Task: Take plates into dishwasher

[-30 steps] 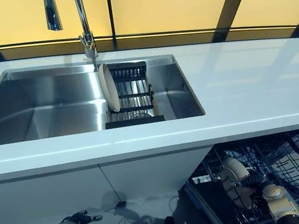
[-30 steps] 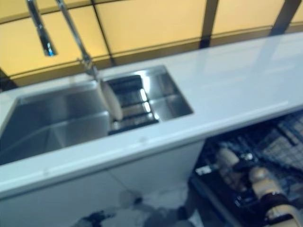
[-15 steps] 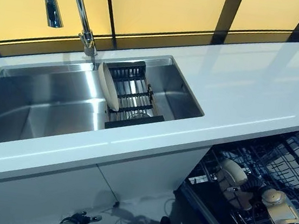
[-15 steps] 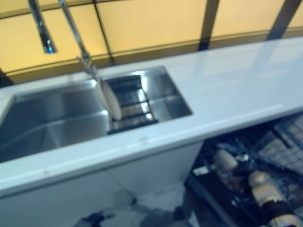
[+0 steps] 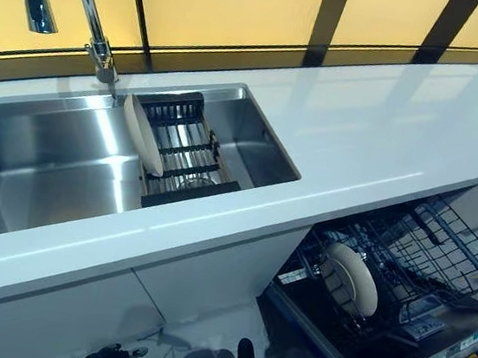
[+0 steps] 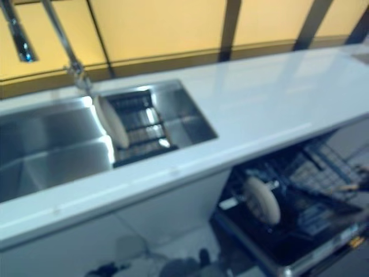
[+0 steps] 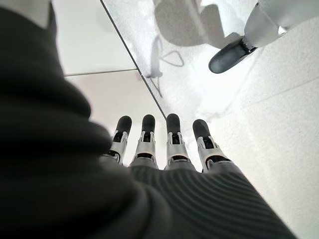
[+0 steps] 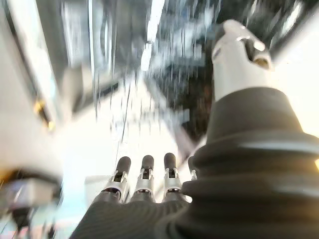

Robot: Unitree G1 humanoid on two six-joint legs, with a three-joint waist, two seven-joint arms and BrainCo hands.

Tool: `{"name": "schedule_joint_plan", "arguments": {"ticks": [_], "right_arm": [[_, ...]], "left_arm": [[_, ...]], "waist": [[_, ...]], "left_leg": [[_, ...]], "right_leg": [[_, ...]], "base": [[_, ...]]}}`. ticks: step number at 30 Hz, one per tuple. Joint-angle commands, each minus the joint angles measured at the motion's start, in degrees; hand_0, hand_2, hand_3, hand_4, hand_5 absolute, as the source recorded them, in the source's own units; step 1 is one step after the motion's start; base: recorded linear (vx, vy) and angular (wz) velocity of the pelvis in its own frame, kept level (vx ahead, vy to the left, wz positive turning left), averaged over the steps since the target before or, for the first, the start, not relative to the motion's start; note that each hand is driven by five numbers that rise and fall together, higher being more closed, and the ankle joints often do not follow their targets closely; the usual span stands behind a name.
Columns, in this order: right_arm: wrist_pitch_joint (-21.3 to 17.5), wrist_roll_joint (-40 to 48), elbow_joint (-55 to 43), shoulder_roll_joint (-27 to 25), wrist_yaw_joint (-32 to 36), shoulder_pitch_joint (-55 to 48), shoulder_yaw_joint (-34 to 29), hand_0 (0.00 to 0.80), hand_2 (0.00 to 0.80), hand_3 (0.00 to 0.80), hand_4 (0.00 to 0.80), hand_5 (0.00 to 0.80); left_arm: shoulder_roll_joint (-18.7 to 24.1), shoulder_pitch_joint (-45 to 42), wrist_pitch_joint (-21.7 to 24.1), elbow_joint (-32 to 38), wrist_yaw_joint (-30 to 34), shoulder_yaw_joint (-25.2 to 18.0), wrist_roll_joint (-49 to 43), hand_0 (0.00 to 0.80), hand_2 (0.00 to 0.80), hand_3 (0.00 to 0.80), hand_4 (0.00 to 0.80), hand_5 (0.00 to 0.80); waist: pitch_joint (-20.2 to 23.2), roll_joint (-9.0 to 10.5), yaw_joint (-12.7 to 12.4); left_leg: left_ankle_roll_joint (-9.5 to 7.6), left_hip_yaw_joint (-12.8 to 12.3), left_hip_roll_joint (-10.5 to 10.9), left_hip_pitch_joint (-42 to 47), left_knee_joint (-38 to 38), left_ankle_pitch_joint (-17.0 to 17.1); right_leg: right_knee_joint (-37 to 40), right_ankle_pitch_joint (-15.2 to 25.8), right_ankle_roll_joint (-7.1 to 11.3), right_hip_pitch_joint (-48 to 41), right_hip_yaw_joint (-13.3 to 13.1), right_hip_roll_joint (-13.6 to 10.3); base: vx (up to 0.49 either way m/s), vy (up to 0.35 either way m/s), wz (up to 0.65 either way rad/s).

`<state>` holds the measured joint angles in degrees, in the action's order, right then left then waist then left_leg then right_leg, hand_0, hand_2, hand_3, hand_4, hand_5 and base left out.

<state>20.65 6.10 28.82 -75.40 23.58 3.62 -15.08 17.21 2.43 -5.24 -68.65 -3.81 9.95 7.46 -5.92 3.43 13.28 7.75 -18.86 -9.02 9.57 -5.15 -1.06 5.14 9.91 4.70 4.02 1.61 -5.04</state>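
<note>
Plate [image 5: 351,278] now stands upright in the dishwasher's lower rack [image 5: 440,247] — my right hand [image 8: 149,184], there a second ago, has pulled clear, fingers straight, empty. Second plate [image 5: 142,133] waits in the sink rack [image 5: 181,150]; left hand [image 7: 164,149] hangs open, idle.

Plate [image 5: 351,279] upright in dishwasher rack [image 5: 440,247]

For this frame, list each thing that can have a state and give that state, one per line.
Dishwasher rack: pulled out, one plate in it.
Plate in the dishwasher: standing on edge between the rack's wires.
Plate in the sink: standing on edge in the drying rack.
Faucet: no water running.
Left hand: open, fingers straight, empty.
Right hand: open, fingers straight, empty.
</note>
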Motion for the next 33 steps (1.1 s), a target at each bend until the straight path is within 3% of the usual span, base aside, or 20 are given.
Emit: {"name": "schedule_joint_plan", "arguments": {"ticks": [1, 6, 10, 17, 21, 33], "right_arm": [[-4.1, 2.4, 3.8, -3.7, -2.8, 8.9, 2.4, 0.0, 0.0, 0.0, 0.0, 0.0], [-10.5, -1.2, 5.7, -9.1, -11.2, 23.8, 12.5, 0.0, 0.0, 0.0, 0.0, 0.0], [-16.8, -7.9, 5.5, -11.1, -21.8, 41.5, 28.0, 0.0, 0.0, 0.0, 0.0, 0.0], [-19.3, -14.8, -1.5, -8.5, -29.7, 66.9, 50.9, 0.0, 0.0, 0.0, 0.0, 0.0], [-20.7, -23.4, -5.9, -5.2, -35.5, 73.9, 57.7, 0.0, 0.0, 0.0, 0.0, 0.0], [-25.6, -39.9, -11.6, 1.7, -35.1, 81.3, 67.4, 0.0, 0.0, 0.0, 0.0, 0.0]], "left_arm": [[4.6, 1.7, 1.5, -2.1, -0.7, 0.4, -0.9, 0.0, 0.0, 0.0, 0.0, 0.0], [4.8, 1.8, 2.1, -2.4, -0.9, 3.0, 0.7, 0.0, 0.0, 0.0, 0.0, 0.0], [4.7, 2.0, 1.9, -1.9, -1.7, 5.3, 2.1, 0.0, 0.0, 0.0, 0.0, 0.0], [4.0, 2.1, 0.4, -1.3, -2.1, 6.7, 3.9, 0.0, 0.0, 0.0, 0.0, 0.0], [3.1, 1.5, -0.4, -0.6, -3.0, 7.3, 5.2, 0.0, 0.0, 0.0, 0.0, 0.0], [2.5, 0.8, -1.3, 1.0, -4.8, 6.2, 8.0, 0.0, 0.0, 0.0, 0.0, 0.0]], "waist": [[0.7, 4.81, -1.6], [1.1, 5.14, -3.8], [1.3, 5.24, -6.0], [1.8, 4.6, -8.7], [1.9, 4.13, -10.5], [-0.8, 3.75, -16.0]], "left_leg": [[-1.85, 1.4, -1.7, 1.0, 0.2, -0.4], [-1.89, 2.2, -1.5, 0.9, 0.2, -0.2], [-1.82, 3.6, -1.4, 0.3, 0.2, 0.1], [-1.76, 6.6, -1.1, -1.5, 0.2, 0.7], [-1.61, 8.6, -0.9, -2.8, 0.2, 1.3], [-1.47, 14.3, 0.0, -7.7, 0.2, 3.7]], "right_leg": [[-0.1, -1.8, 5.47, -3.1, -1.6, -2.6], [-0.1, -2.1, 5.55, -3.7, -0.8, -2.8], [-0.1, -2.5, 5.72, -4.2, 0.7, -3.3], [-0.1, -3.3, 5.82, -4.8, 3.3, -4.1], [-0.1, -3.7, 5.89, -4.9, 5.2, -4.6], [-0.1, -4.1, 5.85, -5.0, 11.0, -5.8]], "base": [[0.0, 0.0, 0.0], [0.0, 0.0, 0.0], [0.001, 0.009, 0.04], [0.007, 0.014, 0.14], [0.014, 0.013, 0.25], [-0.009, 0.018, 0.3]]}}
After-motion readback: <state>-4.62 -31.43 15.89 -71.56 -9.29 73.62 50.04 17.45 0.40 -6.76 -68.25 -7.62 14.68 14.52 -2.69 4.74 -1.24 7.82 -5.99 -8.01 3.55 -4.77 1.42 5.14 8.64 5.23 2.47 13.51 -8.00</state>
